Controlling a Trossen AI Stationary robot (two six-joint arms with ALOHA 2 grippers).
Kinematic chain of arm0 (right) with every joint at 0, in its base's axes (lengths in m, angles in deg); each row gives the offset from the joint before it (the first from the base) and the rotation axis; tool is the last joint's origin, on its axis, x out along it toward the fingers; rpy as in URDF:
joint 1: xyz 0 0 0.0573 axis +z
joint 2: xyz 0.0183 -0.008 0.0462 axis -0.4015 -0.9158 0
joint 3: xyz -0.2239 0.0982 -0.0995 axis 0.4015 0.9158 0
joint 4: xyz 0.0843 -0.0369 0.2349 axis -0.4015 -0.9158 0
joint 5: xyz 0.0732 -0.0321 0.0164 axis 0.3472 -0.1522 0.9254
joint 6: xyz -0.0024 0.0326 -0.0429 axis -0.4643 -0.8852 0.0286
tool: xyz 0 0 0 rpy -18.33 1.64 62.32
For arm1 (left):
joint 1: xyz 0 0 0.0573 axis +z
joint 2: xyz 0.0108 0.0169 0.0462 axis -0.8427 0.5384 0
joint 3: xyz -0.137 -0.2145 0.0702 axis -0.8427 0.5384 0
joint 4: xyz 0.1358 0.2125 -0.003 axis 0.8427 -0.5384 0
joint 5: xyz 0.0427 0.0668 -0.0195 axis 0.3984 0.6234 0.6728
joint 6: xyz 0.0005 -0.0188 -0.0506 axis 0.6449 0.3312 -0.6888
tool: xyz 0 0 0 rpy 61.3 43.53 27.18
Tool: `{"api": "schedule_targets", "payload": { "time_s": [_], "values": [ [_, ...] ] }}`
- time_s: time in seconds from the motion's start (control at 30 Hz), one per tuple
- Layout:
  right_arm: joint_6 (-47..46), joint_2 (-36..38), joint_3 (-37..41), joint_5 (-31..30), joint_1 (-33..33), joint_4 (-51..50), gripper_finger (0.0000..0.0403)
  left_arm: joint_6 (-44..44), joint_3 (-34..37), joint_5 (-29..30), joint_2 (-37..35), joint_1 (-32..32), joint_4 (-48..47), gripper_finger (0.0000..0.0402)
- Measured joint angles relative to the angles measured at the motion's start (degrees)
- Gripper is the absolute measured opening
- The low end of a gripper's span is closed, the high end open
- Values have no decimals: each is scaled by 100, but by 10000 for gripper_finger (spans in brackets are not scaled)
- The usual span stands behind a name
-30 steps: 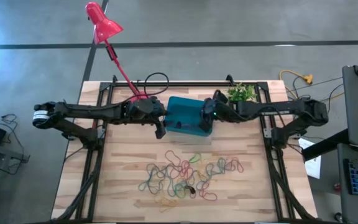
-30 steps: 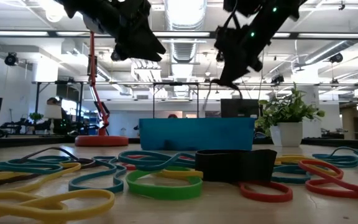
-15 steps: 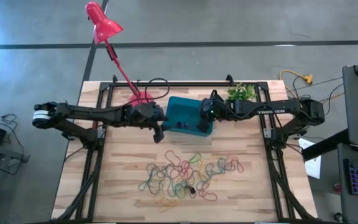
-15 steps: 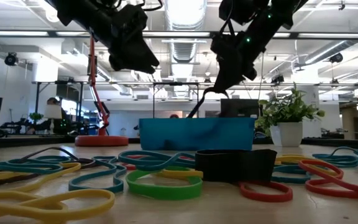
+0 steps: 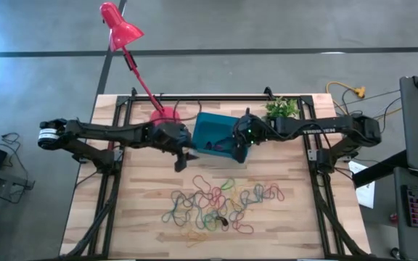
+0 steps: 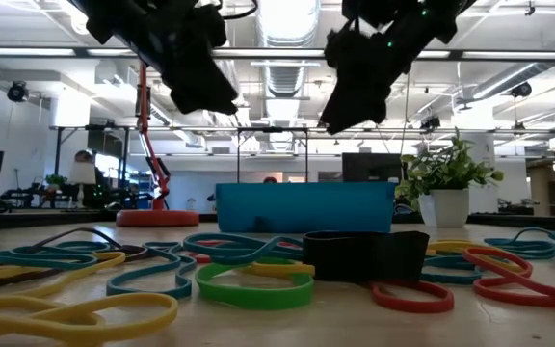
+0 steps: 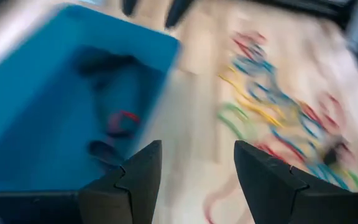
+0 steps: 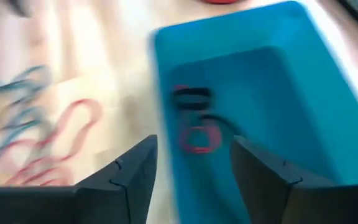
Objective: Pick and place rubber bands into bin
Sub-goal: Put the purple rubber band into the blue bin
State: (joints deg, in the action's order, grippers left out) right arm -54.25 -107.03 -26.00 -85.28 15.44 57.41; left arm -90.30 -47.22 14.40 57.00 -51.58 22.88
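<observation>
Your right gripper (image 8: 191, 171) hangs over the small rectangular teal-blue plastic bin (image 5: 210, 125), near the wall that faces the pile, with its dark fingers spread and nothing between them. Directly under it, on the bin floor, lie a red elastic loop (image 8: 197, 138) and a darker one (image 8: 190, 96), so the wide stance reads as a release made above the bin. Your left gripper (image 7: 197, 168) is also spread and empty; it sits just off the bin's corner nearest the lamp, angled toward the pile, which suggests it is placed to go for the next band.

The remaining thin, floppy rubber bands in red, green, yellow, orange, black and teal (image 5: 216, 203) lie in a tangle on the wooden table (image 5: 144, 217), well clear of the bin on its front side.

Both wrist views are smeared, so you cannot count the bands in the bin or judge exactly how they lie. From table height the bin wall hides its contents, and the arms are cut off at the top.
</observation>
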Motion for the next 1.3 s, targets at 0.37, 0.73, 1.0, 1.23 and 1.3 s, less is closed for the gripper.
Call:
{"api": "schedule_targets", "payload": {
  "time_s": [0.37,0.73,1.0,1.23,1.3],
  "values": [
    [-234,220,44,108,1398,-246,177,320,578,-1078,0,-40,-420,185],
    [-1287,311,104,-228,2592,-1288,161,290,744,-1817,-12,-435,-945,185],
    [-2017,311,166,-1182,3188,-1701,148,-154,751,-1846,-31,-1169,-1636,185],
    [-2422,311,381,-1704,3489,-1809,139,-1606,751,-1538,-17,-1791,-1380,185],
    [-2577,313,484,-1767,3536,-1962,136,-2087,751,-1316,11,-1886,-1356,185]
  ]
}}
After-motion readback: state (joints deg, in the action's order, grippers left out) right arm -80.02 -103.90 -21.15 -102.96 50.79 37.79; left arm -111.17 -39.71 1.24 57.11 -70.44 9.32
